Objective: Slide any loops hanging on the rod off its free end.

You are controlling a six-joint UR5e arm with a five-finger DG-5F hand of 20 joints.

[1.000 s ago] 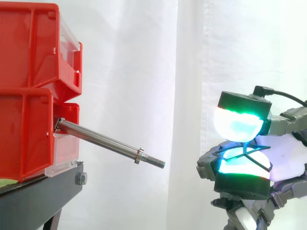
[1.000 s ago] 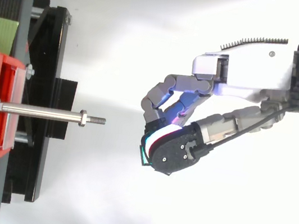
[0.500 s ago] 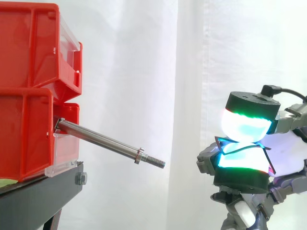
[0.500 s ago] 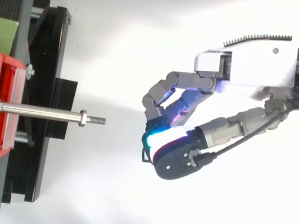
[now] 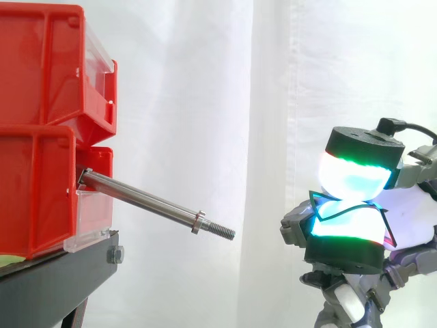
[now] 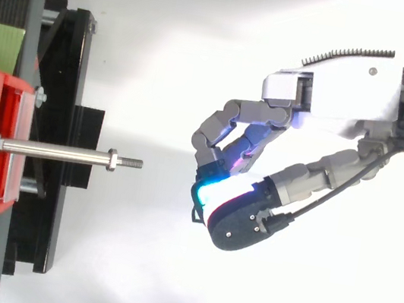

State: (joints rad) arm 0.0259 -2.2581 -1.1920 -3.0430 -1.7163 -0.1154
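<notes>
Rod (image 5: 147, 203): steel, fixed at the lower of the red bins (image 5: 41, 75), sloping down toward 4 o'clock in the side view; pointing to 3 o'clock in the top view
Free end: threaded tip (image 5: 222, 231) just past a nut (image 5: 198, 222), in open air before the white curtain (image 5: 205, 102)
Loop (image 5: 341, 203): thin and dark, off the rod, well apart from the tip at its 3 o'clock, nipped between two glowing pads
Hand (image 6: 331, 110): clenched on the loop, fingers curled, fingertips (image 5: 354, 183) pressed together one above the other, glowing cyan and green; reaching in from 3 o'clock, level with the rod's tip
Bins: two red ones stacked at 9 o'clock, resting on the black stand (image 5: 58, 277)
</notes>
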